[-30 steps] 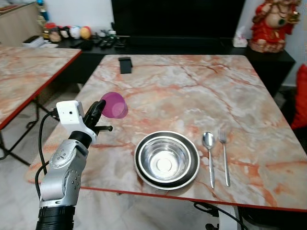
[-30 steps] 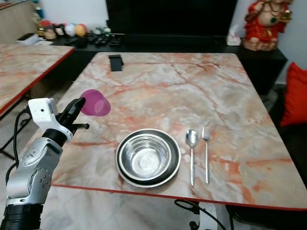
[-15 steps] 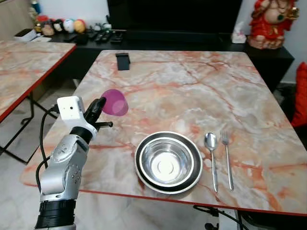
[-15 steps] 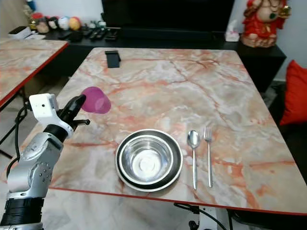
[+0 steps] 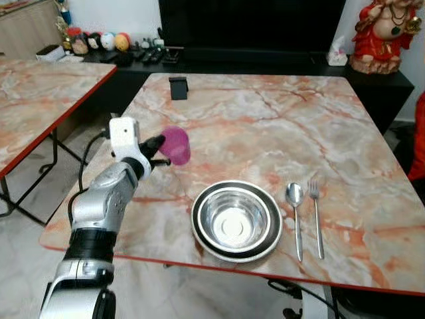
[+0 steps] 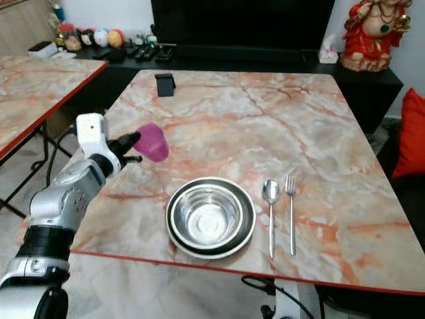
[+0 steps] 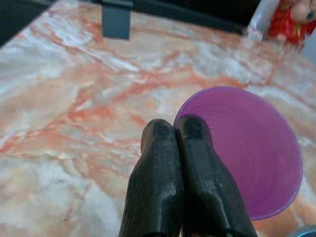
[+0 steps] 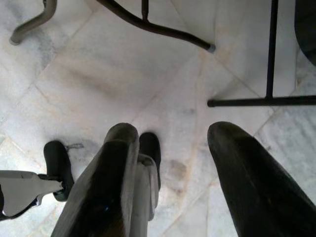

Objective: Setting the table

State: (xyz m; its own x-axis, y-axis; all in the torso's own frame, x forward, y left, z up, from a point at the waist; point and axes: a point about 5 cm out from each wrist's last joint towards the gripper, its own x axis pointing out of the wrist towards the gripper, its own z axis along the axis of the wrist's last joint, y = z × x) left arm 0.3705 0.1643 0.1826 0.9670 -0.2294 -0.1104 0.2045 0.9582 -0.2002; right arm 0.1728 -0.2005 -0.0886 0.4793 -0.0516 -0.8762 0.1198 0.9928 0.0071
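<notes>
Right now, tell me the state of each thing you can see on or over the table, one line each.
Purple cup: tipped on its side, pinched at the rim, held above the table.
Left hand: shut on the cup's rim.
Right hand: open, hanging over the floor.
Steel bowl: upright, empty, sitting on the plate.
Plate: flat, under the bowl.
Spoon: flat, bowl up.
Fork: flat beside the spoon.

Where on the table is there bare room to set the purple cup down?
Bare marble lies left of the bowl, under the cup in the left tool. The wide middle between the bowl and the black stand is free too. The near edge is crowded by bowl, spoon and fork.
</notes>
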